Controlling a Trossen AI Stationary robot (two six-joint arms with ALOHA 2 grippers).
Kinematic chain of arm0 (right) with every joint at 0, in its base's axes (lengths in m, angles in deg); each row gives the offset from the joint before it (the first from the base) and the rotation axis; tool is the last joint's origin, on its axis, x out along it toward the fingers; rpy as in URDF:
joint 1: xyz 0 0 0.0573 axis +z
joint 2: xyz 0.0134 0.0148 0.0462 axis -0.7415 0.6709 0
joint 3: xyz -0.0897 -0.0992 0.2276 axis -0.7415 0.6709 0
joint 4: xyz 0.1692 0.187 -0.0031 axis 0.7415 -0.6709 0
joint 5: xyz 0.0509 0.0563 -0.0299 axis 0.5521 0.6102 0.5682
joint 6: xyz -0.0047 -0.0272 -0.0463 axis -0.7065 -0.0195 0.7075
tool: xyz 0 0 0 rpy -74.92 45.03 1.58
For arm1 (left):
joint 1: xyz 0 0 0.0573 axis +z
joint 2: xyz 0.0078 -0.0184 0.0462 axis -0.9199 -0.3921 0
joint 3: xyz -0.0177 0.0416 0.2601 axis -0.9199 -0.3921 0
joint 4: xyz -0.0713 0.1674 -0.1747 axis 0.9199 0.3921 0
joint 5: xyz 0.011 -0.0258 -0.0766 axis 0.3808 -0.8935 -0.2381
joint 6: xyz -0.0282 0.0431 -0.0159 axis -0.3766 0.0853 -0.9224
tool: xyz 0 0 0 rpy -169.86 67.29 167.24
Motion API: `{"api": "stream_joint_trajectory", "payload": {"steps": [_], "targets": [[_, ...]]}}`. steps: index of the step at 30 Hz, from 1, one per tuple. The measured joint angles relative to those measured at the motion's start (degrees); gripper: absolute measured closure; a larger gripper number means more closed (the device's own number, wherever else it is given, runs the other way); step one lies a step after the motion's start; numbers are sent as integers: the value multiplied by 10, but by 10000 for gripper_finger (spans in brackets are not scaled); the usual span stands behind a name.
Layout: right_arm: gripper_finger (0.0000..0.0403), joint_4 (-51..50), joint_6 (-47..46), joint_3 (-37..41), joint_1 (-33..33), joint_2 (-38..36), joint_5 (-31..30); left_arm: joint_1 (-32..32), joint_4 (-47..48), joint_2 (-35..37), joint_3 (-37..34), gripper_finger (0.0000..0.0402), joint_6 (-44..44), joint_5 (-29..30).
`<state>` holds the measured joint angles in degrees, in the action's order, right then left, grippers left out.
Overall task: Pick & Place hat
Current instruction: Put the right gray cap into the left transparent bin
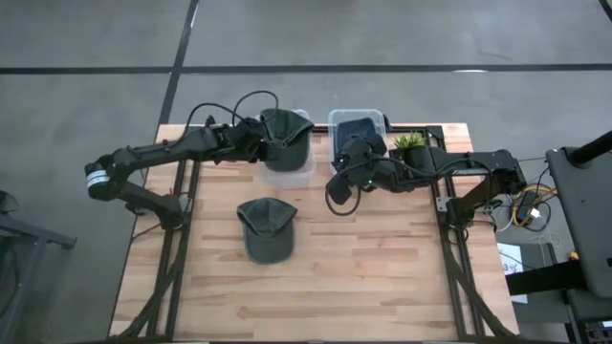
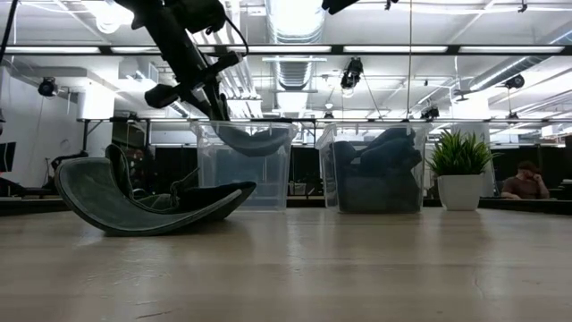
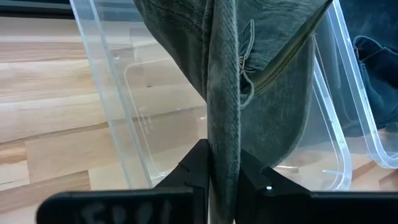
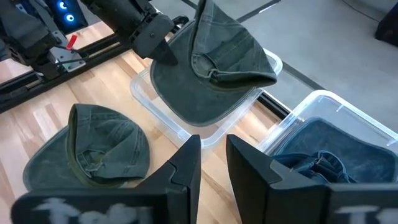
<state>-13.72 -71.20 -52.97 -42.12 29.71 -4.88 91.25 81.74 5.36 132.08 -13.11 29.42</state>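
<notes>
My left gripper (image 1: 260,141) reaches over the left clear bin (image 1: 287,164) and is shut on a green cap (image 1: 285,134), which sits in the top of the bin's opening (image 2: 255,139). A second green cap (image 1: 266,229) lies on the table with its open side up, resting on its crown and brim (image 2: 152,201). My right gripper (image 4: 212,155) is open and hovers above the left edge of the right bin, touching nothing. My left gripper pinches a folded edge of the cap's rim (image 3: 225,143) between its two fingers (image 3: 194,171). It comes slanting down from the table's left side (image 4: 158,43). The cap hangs from the hold, its lower part sagging into the top of the clear bin (image 4: 199,106).
A second clear bin (image 1: 359,129) to the right holds dark blue cloth items. A small potted plant (image 1: 411,143) stands at the far right of the table. Bare wood lies along the near half of the table (image 1: 382,277).
</notes>
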Motion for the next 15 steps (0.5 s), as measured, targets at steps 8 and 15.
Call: {"api": "stream_joint_trajectory", "payload": {"steps": [8, 15], "targets": [[326, 0, 0, 5, 0, 0, 0, 0, 0, 0, 0, 360, 16, -25], [319, 0, 0, 6, 0, 0, 0, 0, 0, 0, 0, 360, 23, -32]]}}
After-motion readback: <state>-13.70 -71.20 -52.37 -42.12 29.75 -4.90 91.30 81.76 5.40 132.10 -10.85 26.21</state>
